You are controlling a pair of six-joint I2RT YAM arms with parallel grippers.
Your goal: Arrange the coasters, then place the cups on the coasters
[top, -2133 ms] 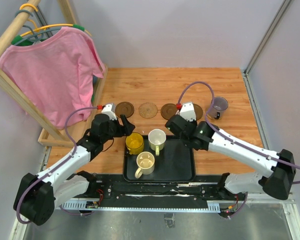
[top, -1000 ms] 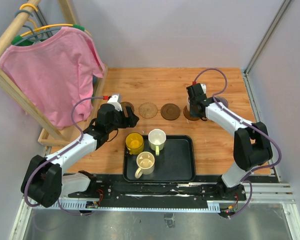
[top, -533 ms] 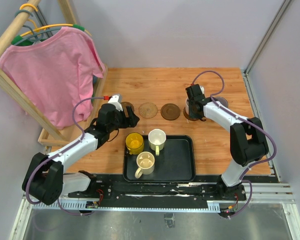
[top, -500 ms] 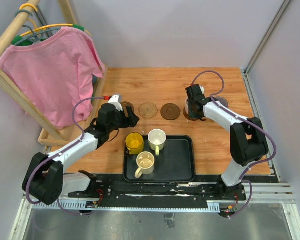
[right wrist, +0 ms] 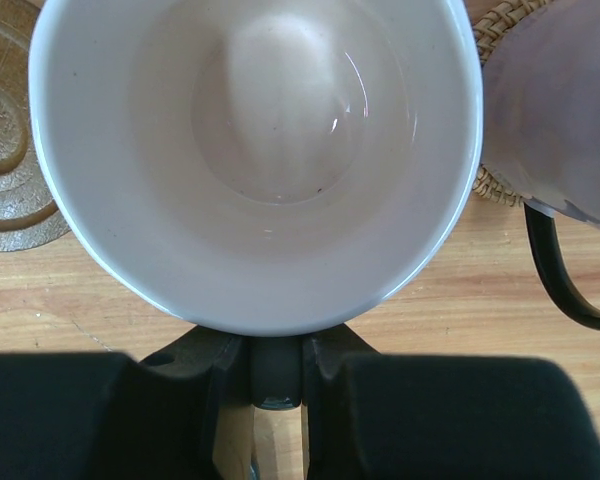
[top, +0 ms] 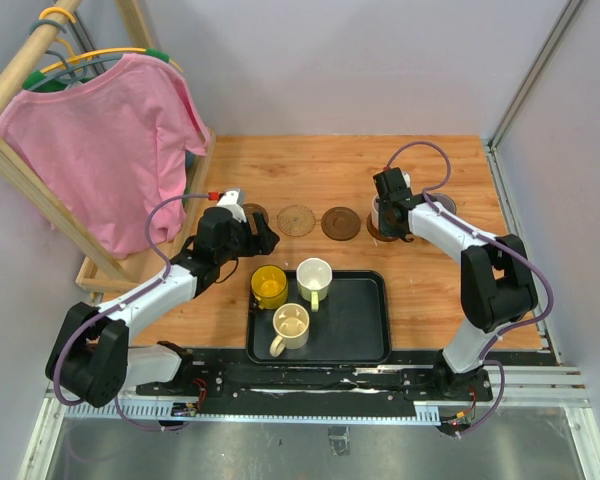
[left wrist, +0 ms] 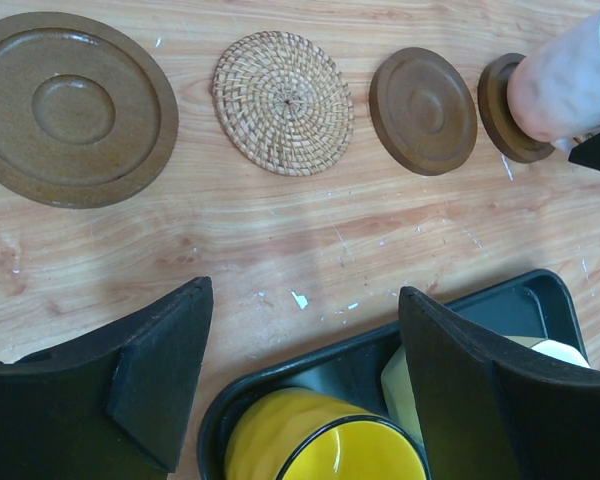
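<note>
The right gripper (right wrist: pixel 275 372) is nearly closed, pinching the handle of the white cup (right wrist: pixel 260 150). The cup sticks straight out ahead of its fingers, mouth up. In the left wrist view the cup looks parked on a dark coaster (left wrist: pixel 502 128) directly underneath it, so I'd guess the only thing to do there is let go and back out along the handle. The grey-purple cup (right wrist: pixel 565 90) is just off that gripper's right side, so there's not much room to swing that way.

The left gripper (left wrist: pixel 305 320) is wide open with nothing in it. The yellow cup (left wrist: pixel 320 455) sits in the black tray (left wrist: pixel 545 300) right below its fingers, a bit to the near side. The woven coaster (left wrist: pixel 283 100) lies bare straight ahead of it. That arm is clearly the closer one for the yellow cup.
</note>
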